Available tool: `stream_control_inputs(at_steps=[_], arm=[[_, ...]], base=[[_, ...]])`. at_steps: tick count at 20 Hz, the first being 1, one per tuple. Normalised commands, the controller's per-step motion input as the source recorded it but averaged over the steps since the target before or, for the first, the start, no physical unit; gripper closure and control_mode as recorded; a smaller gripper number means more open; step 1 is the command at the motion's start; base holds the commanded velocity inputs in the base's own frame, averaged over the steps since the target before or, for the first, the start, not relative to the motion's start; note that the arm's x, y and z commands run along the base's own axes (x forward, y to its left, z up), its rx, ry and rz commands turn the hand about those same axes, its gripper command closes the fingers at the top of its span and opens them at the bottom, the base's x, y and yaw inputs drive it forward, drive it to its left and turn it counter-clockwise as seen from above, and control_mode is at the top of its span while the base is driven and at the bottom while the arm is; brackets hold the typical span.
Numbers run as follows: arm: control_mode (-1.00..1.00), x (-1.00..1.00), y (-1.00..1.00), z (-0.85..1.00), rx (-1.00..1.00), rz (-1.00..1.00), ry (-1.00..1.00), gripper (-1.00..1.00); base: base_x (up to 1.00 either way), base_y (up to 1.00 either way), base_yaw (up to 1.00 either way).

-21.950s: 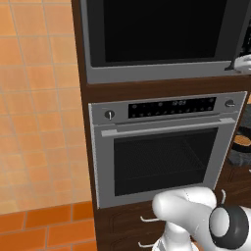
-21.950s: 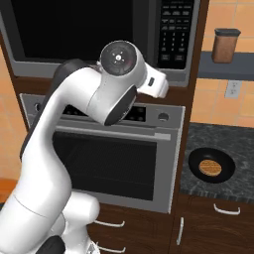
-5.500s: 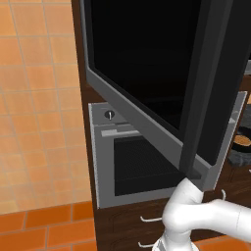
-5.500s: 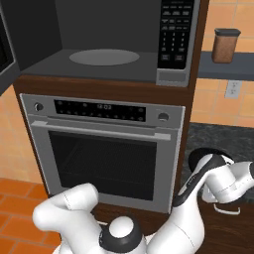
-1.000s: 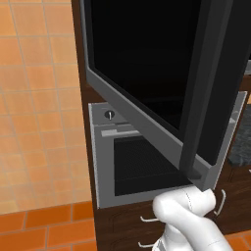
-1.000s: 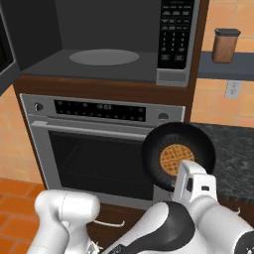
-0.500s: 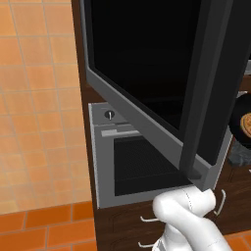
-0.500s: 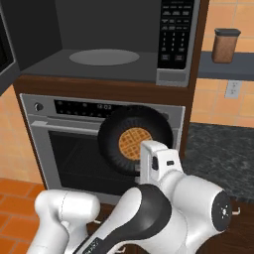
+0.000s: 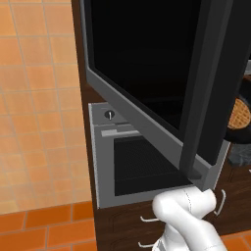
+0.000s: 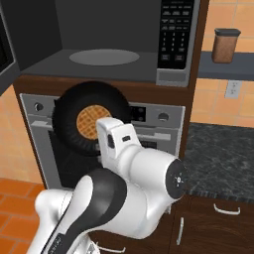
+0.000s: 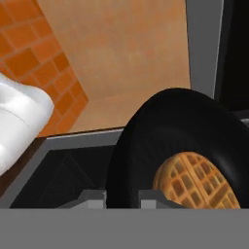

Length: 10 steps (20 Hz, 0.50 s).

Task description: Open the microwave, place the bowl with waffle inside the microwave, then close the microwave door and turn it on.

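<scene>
The microwave [image 10: 174, 39] stands with its cavity and glass turntable [image 10: 104, 57] exposed. Its door [image 9: 147, 63] is swung wide open, the dark bar handle [image 9: 203, 98] facing the left base camera. My gripper [image 11: 122, 198] is shut on the rim of the dark grey bowl [image 10: 69, 119], which is tipped steeply so the golden waffle [image 10: 92, 123] faces the right base camera. The bowl hangs in front of the oven's control strip, just below the cavity's floor. In the left base view the bowl [image 9: 240, 115] peeks out past the door's edge. In the hand view the waffle [image 11: 199, 182] lies low in the bowl [image 11: 165, 131].
The silver oven [image 10: 37, 106] sits under the microwave, its window [image 9: 142, 162] behind the open door. A dark stone counter [image 10: 218, 158] lies to the right, with a brown canister [image 10: 225, 45] on a shelf above it. Dark drawers [image 10: 218, 218] run below.
The arm has carried the bowl leftwards and a little upwards across the oven front, from beside the counter to below the cavity. The door has stayed open.
</scene>
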Motion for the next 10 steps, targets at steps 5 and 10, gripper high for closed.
stream_control_inputs(at_steps=[5, 10], arm=[[-1.00, 0.06, 0.68, 0.58, 0.00, 0.00, 0.00, 1.00], [-1.00, 0.06, 0.65, 0.68, 0.00, 0.00, 0.00, 1.00]], base=[[0.00, 0.00, 0.00], [0.00, 0.00, 0.00]])
